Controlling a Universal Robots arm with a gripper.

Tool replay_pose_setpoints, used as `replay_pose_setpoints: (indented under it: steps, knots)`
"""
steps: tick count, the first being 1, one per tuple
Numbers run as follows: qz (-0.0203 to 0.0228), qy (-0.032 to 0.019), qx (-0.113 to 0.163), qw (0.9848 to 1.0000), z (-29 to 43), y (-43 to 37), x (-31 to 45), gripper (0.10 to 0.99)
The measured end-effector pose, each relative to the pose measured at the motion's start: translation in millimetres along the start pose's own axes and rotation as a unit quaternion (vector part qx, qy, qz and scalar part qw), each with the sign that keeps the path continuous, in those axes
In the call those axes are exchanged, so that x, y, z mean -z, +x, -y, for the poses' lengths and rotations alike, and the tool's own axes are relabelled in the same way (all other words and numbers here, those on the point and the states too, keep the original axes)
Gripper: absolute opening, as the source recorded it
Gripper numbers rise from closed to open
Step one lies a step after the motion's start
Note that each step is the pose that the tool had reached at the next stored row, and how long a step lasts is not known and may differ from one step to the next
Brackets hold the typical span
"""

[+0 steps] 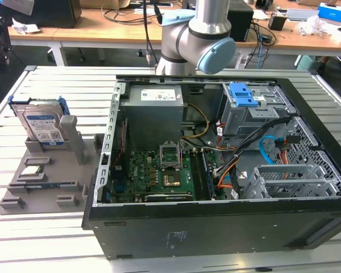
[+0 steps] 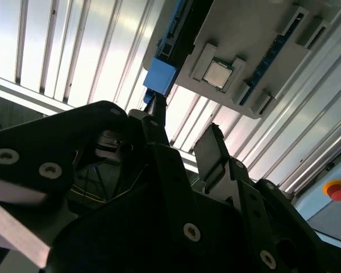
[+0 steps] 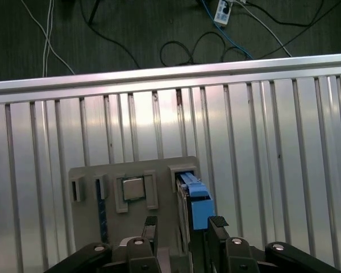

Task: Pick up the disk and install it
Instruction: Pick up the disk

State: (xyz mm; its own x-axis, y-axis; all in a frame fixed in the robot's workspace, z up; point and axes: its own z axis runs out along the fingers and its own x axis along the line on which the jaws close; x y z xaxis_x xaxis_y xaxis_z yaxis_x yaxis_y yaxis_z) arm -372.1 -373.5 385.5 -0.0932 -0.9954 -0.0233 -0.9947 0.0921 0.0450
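Here, line by line:
Pincer [image 3: 183, 223]: mine, released and empty, with its two dark fingers [image 3: 150, 224] apart, over the grey holder [image 3: 91, 227].
Disk [image 1: 42, 126]: stands on edge in the holder at the exterior view's left, on the slatted table [image 1: 45, 233] beside the open computer case [image 1: 216, 233]. Nothing touches it.
Hard to see: in the first wrist view the disk is edge-on, showing mostly its blue caddy end.
Arm [image 1: 199, 34]: cut off at the exterior view's upper edge.

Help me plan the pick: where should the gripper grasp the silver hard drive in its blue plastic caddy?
Probably the exposed top edge of the silver hard drive, pinched across its flat faces from above: it stands on edge in the grey slotted holder, which covers its lower part.
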Motion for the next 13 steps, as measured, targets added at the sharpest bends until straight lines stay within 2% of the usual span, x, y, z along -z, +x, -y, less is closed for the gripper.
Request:
replay_pose_setpoints:
  steps: [13]
  knots:
    - [0.0,0.0,0.0,1.0,2.7,-1.1,-6.3,0.478]
